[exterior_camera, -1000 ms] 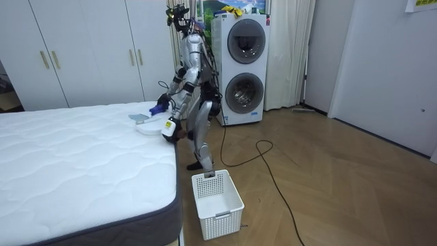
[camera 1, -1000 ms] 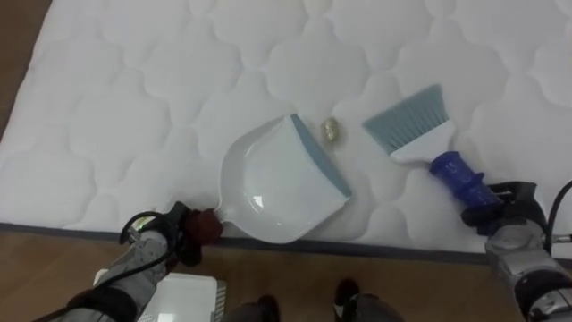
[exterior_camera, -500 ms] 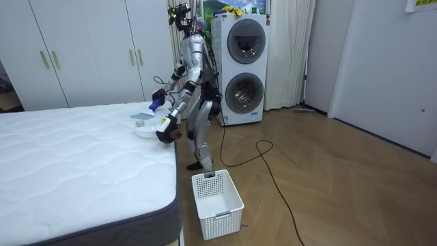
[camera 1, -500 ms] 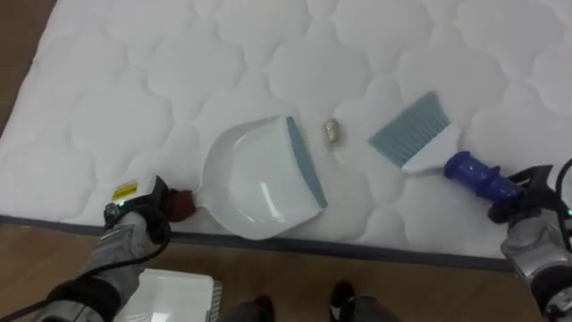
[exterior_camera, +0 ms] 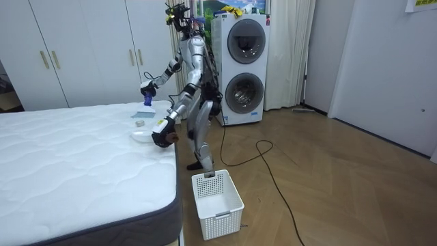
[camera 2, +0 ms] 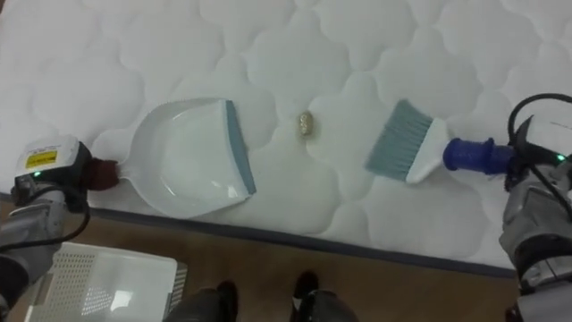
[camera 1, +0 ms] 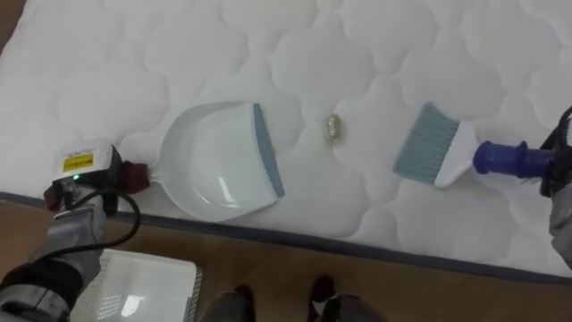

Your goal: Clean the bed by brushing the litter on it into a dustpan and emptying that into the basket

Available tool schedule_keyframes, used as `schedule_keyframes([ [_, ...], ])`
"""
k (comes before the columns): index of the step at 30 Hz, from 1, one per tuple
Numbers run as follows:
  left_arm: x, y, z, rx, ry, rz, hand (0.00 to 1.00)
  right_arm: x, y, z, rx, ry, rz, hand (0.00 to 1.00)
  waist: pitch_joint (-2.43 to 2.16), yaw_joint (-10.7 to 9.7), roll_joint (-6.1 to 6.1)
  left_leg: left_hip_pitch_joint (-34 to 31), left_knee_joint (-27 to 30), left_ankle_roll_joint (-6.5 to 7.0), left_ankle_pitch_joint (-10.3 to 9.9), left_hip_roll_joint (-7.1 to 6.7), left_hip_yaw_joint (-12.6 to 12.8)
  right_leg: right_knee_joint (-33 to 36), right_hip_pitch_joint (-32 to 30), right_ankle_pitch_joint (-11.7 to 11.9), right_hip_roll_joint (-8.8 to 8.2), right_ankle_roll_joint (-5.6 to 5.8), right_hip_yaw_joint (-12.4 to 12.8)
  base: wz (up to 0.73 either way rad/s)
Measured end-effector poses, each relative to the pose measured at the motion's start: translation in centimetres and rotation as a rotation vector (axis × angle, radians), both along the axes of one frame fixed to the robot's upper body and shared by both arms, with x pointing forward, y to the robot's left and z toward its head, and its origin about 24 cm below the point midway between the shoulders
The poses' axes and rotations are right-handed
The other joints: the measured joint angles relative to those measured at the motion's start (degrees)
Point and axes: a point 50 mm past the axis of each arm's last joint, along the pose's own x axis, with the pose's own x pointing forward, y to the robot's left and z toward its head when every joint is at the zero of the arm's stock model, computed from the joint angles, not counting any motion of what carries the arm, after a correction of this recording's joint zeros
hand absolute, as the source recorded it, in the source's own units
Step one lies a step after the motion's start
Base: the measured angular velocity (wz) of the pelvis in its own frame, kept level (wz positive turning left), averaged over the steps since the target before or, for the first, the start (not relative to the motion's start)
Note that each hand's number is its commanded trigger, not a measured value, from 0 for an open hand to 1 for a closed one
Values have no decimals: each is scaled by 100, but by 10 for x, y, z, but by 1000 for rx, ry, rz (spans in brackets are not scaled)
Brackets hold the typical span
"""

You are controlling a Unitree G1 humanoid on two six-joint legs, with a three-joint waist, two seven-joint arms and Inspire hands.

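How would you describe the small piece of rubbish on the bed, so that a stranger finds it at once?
Look at the white quilted mattress, near its front edge. Between the white dustpan on the left and the blue-handled brush on the right lies a small crumpled scrap. It alone is yellowish, tiny and touches neither tool.

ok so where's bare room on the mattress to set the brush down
The whole far stretch of mattress beyond the dustpan and brush is bare. The patch from the small scrap back to the near edge is free too. It is tightest between the dustpan's lip and the bristles, where the scrap lies.
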Motion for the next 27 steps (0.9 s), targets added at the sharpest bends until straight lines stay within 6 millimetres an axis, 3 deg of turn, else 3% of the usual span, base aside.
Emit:
schedule_keyframes([
  [7,-2,5,1,15,6,19,100,22,10,26,-216,45,141,100,-2,-2,-52,61,-22,0,2,16,99,8,15,1,-40,0,-21,-9],
  [11,0,7,3,23,1,29,100,36,20,42,-330,55,214,100,33,3,-162,62,-25,-7,6,23,99,-10,17,1,-21,-4,-25,0],
  [19,1,11,9,33,4,27,100,43,30,52,-380,11,249,100,41,28,-273,36,-15,-8,4,65,92,-131,59,80,60,-2,-33,-2],
  [27,2,9,8,50,21,21,100,47,38,52,-367,-16,248,100,48,54,-268,100,-35,-11,5,93,90,-188,153,91,80,-13,-39,0],
])
